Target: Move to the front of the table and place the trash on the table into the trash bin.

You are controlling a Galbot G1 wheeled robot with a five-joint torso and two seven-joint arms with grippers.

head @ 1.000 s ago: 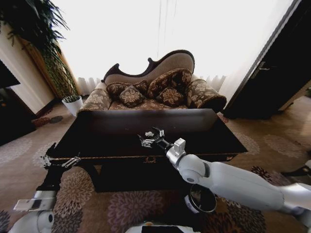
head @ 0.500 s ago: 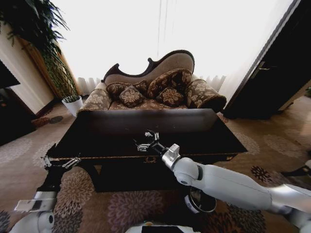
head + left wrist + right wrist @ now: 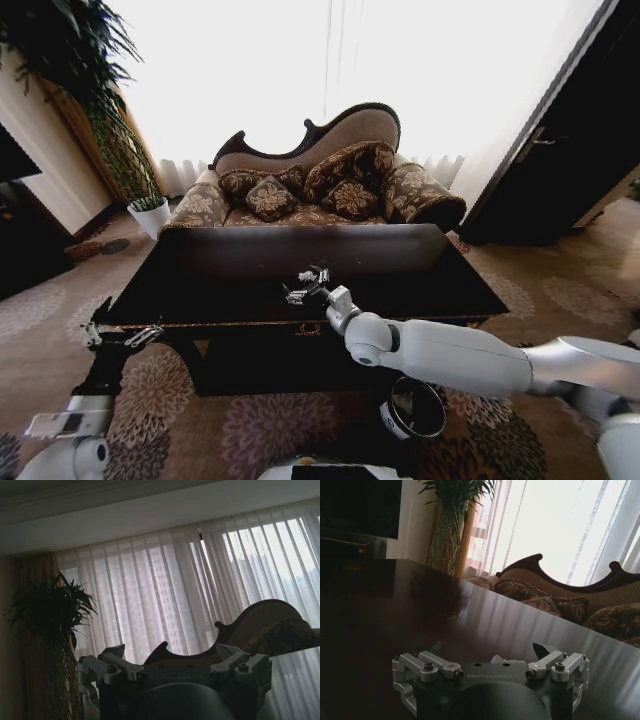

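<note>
Here, right hand (image 3: 303, 285) spread over table (image 3: 420, 275)

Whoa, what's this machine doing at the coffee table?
The robot stands at the front of the glossy black table. Its right end effector reaches over the tabletop, open around a small white paper wad. Its left end effector is held above table height by the table's front left corner, holding nothing. The round black trash bin sits on the carpet under the right arm.

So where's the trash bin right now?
In the head view the trash bin stands on the patterned carpet at the robot's right, just below the outstretched right arm and in front of the black table.
</note>
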